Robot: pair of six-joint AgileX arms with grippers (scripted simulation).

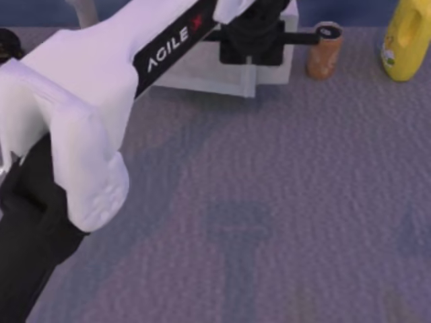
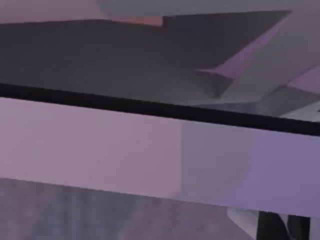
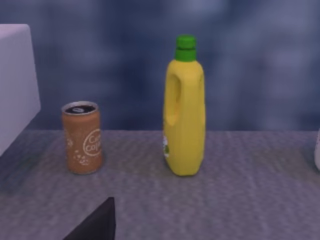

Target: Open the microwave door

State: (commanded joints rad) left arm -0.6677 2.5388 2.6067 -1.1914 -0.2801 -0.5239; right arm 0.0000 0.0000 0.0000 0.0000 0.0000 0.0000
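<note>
1. The left arm (image 1: 101,101) stretches from the table's near left across to the far edge. Its gripper (image 1: 252,37) is a dark block set against the front of the microwave (image 1: 269,67), a white box at the far centre of the table.
2. The microwave door (image 1: 202,77) appears as a pale panel below the arm, seemingly swung a little outward, though the arm covers most of it.
3. I cannot tell whether the left gripper's fingers are wide, narrow or clamped on the door's edge; no view shows them.
4. To do this step well, I judge the gripper should follow the door's arc around its hinge rather than pull straight, keeping a steady hold so the light box does not slide.
5. A brown can (image 3: 82,137) stands just right of the microwave, and a yellow bottle (image 3: 185,112) farther right; the swing should stay away from both.
6. The left wrist view shows only close flat surfaces, pale and grey, hard to identify.
7. The right arm is out of the top view, and its gripper's fingers cannot be judged.
</note>
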